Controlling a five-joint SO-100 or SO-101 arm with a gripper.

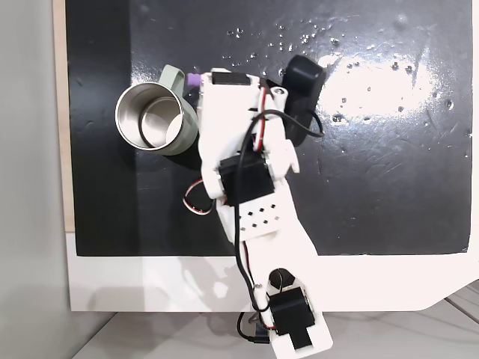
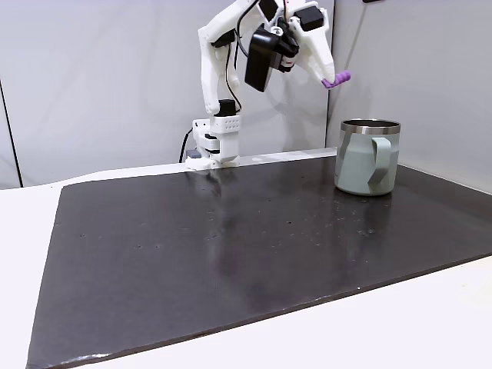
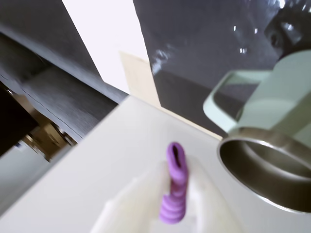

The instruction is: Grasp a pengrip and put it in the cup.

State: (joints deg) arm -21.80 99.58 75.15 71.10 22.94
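Desk [image 2: 231, 254] carries the cup [image 2: 367, 157] at far right. Claw [image 2: 329, 79], raised just left of the cup's rim, pinches the pengrip [image 2: 337, 79] by its lower end; soft, light rubber, probably squashes.

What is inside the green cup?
The cup shows only shiny steel inside, with nothing in it. The purple pengrip is held in the fingers, above and beside the rim.

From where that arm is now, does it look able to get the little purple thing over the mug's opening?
Probably yes. The gripper holds the pengrip in the air, higher than the cup and near its rim, and nothing stands between them.
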